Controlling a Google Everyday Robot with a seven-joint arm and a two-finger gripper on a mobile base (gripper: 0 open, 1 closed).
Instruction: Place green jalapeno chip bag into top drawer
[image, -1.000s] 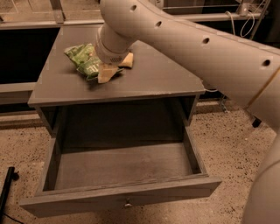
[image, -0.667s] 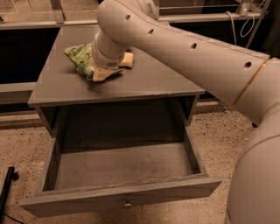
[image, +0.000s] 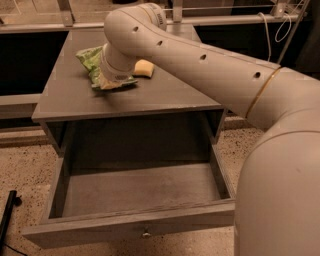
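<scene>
The green jalapeno chip bag (image: 89, 61) lies on the cabinet top (image: 165, 95) at its back left. My gripper (image: 113, 80) reaches down onto the bag's right part, and my wrist covers that part of the bag. The top drawer (image: 125, 226) is pulled wide open below the cabinet top, with a small metal knob (image: 145, 233) on its front panel. Nothing lies on the drawer floor (image: 140, 187).
A yellow sponge (image: 144, 68) lies just right of my wrist on the cabinet top. My large pale arm (image: 235, 90) crosses from the lower right over the cabinet's right side. A dark pole (image: 7, 215) stands on the speckled floor at the lower left.
My wrist and gripper have shifted left onto the bag and cover more of it. The sponge now shows clear of my wrist. The drawer has not moved.
</scene>
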